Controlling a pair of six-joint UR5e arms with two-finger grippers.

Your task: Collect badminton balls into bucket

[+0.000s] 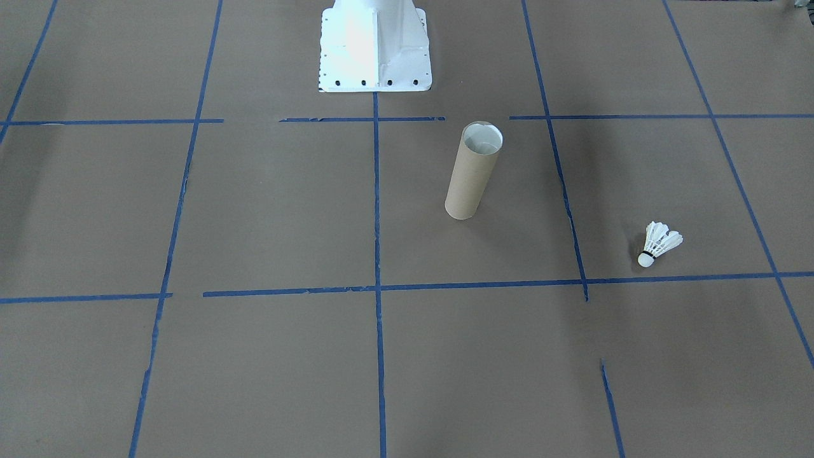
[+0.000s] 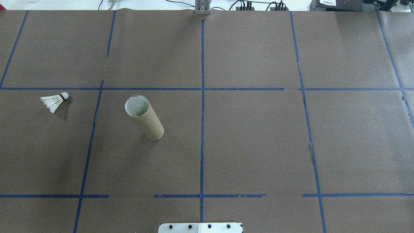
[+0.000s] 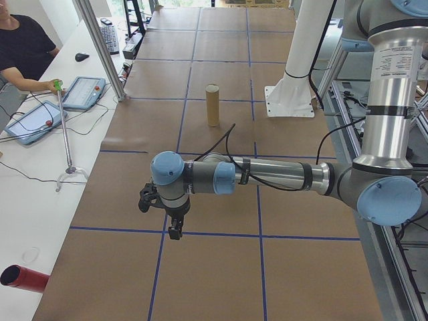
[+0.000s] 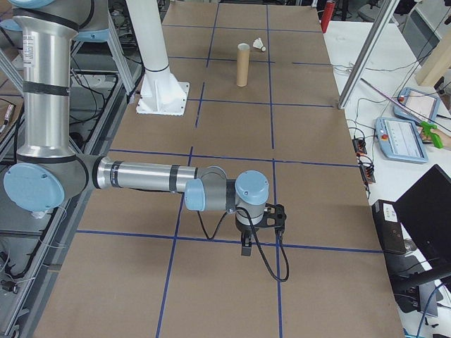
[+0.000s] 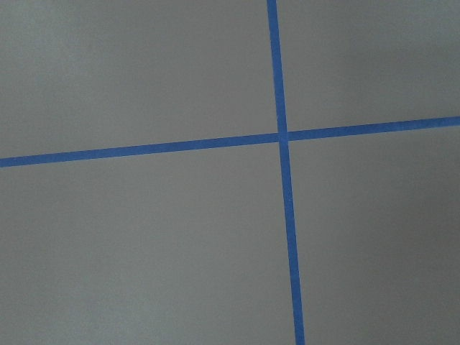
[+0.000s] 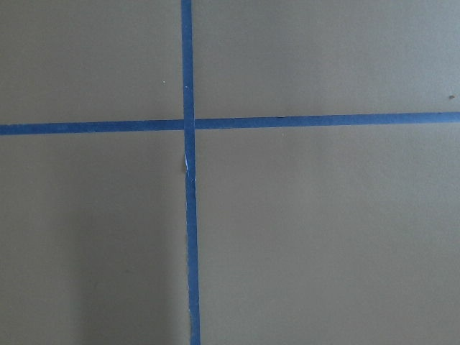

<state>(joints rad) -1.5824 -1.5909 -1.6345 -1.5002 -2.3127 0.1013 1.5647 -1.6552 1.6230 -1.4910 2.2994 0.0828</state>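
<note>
The tube [image 2: 144, 117] stands upright with its mouth open, ready to take the shuttlecock [image 2: 54, 101] lying on its side well apart on the robot's left, both grippers show only in side views so their state cannot be told, and no writing is readable.

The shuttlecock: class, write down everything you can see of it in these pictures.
The shuttlecock is small and white, with a skirt of what look like feathers fanning out from a rounded white cork tip and a thin dark band where they join. It lies on its side on the brown paper-covered table, alone in a taped square, on the robot's left and apart from the upright cardboard tube. Nothing touches it but the table; no gripper is near it.
</note>
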